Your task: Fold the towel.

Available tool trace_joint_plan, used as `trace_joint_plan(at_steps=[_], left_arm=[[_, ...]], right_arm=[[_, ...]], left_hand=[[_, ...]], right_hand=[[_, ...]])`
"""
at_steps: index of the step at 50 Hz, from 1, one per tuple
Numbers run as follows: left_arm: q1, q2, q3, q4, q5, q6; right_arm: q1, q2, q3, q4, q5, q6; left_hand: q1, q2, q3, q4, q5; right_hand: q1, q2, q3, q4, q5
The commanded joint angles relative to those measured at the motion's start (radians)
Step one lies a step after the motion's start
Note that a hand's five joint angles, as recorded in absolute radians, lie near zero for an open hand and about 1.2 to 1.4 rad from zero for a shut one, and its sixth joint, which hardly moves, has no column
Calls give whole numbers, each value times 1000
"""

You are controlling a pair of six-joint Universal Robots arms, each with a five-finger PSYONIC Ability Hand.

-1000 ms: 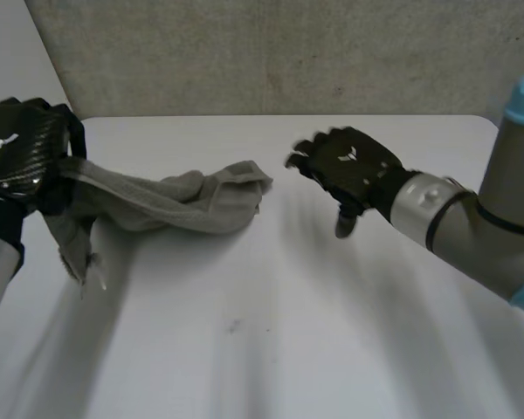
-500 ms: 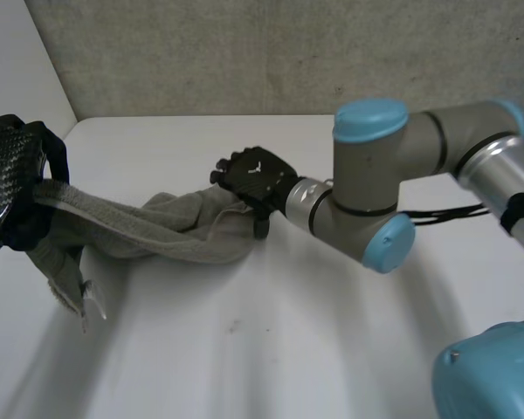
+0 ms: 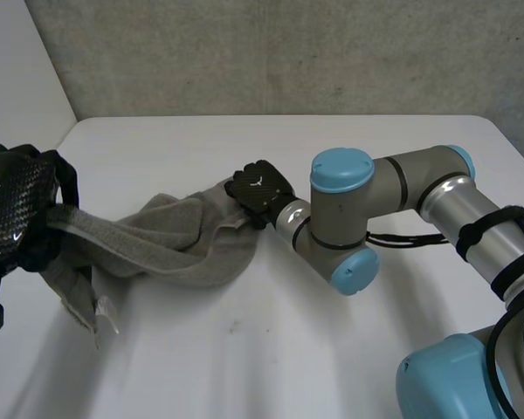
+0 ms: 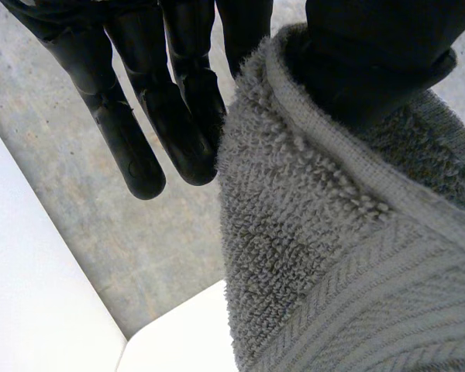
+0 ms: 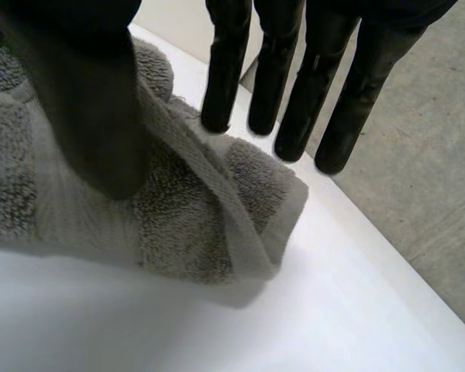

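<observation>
We see a grey towel [image 3: 170,249], its looped pile crossed by a herringbone band along the hem, on a white table [image 3: 244,349]. At frame left, the black left hand [image 3: 13,214] shows a carbon weave. The right hand [image 3: 260,190] is black with a small white emblem, and its arm [image 3: 375,201] is grey with light-blue caps. The wall [image 3: 288,61] behind is mottled grey.

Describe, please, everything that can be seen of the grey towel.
The towel is grey terry cloth with a flat woven hem. It is bunched into a long, crumpled roll and is not yet folded. One end is lifted off the white table, pinched between the thumb and fingers of the left hand, with a corner hanging below. The other end lies on the table, where the right hand rests its thumb on it, fingers straight.
</observation>
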Motion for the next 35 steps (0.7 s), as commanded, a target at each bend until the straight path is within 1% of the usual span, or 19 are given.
trace_joint_plan(at_steps=[1, 8, 10, 12, 13, 15, 16, 17, 18, 19, 24, 26, 27, 28, 29, 31, 32, 34, 35], left_arm=[[1, -11, -7, 4, -2, 0], [1, -16, -7, 4, -2, -2], [1, -16, -7, 4, -2, -3], [1, -16, -7, 4, -2, -3], [1, -16, -8, 4, -2, -3], [1, -16, -11, 4, -3, -5], [1, -16, -18, 6, -2, -3], [1, -16, -18, 6, -2, -3], [2, -16, -22, 7, -2, -2], [2, -16, -22, 7, -2, -2], [50, -56, -44, 46, 0, 0], [68, -74, -48, 66, 3, 0], [68, -74, -48, 66, 3, 0], [88, -96, -51, 86, 5, 1], [110, -119, -56, 107, 6, 1], [128, -143, -56, 125, 6, 1], [142, -172, -56, 141, 8, 1], [156, -198, -53, 153, 9, 3], [168, -223, -47, 161, 14, 3]], right_arm=[[20, -13, 24, 22, -1, 2], [21, -15, 30, 34, -1, 17], [20, -13, 30, 33, -1, 31], [21, -12, 30, 25, -1, 58], [21, -12, 30, 25, -1, 58], [21, -6, 19, 14, 2, 78], [21, -6, 19, 14, 2, 78], [20, -1, 16, 2, 3, 90], [20, -1, 16, 2, 3, 91], [20, -1, 16, -13, 8, 107], [20, -30, 14, -30, 26, 172], [9, -104, 33, -23, 29, 212], [9, -104, 33, -23, 29, 212], [3, -150, 46, -14, 29, 224], [3, -150, 47, -13, 29, 224], [-35, -263, 115, 37, 28, 226], [-35, -263, 116, 37, 28, 226], [-106, -424, 219, 118, 5, 212], [-106, -425, 220, 118, 5, 212]], left_hand=[[188, 178, 178, 178, 188], [188, 178, 178, 178, 188], [188, 178, 178, 178, 188], [188, 178, 178, 178, 188], [188, 178, 178, 178, 188], [188, 178, 178, 178, 188], [188, 178, 178, 178, 188], [188, 178, 178, 178, 188], [188, 178, 178, 178, 188], [188, 178, 178, 178, 188], [188, 178, 178, 178, 188], [188, 178, 178, 178, 188], [188, 178, 178, 178, 188], [188, 178, 178, 178, 188], [188, 178, 178, 178, 188], [188, 178, 178, 178, 188], [188, 178, 178, 178, 188], [188, 178, 178, 178, 188], [188, 178, 178, 178, 188]], right_hand=[[-221, -216, -215, -219, -203], [-153, -149, -148, -151, -135], [-104, -99, -98, -101, -85], [28, 32, 34, 30, 46], [29, 33, 34, 31, 47], [277, 281, 282, 279, 295], [278, 283, 284, 280, 296], [461, 466, 467, 463, 479], [463, 468, 469, 465, 481], [762, 767, 768, 765, 781], [791, 795, 797, 793, 809], [791, 795, 797, 793, 809], [791, 795, 797, 793, 809], [791, 795, 797, 793, 809], [791, 795, 797, 793, 809], [791, 795, 797, 793, 809], [791, 795, 797, 793, 809], [791, 795, 797, 793, 809], [791, 795, 797, 793, 809]])
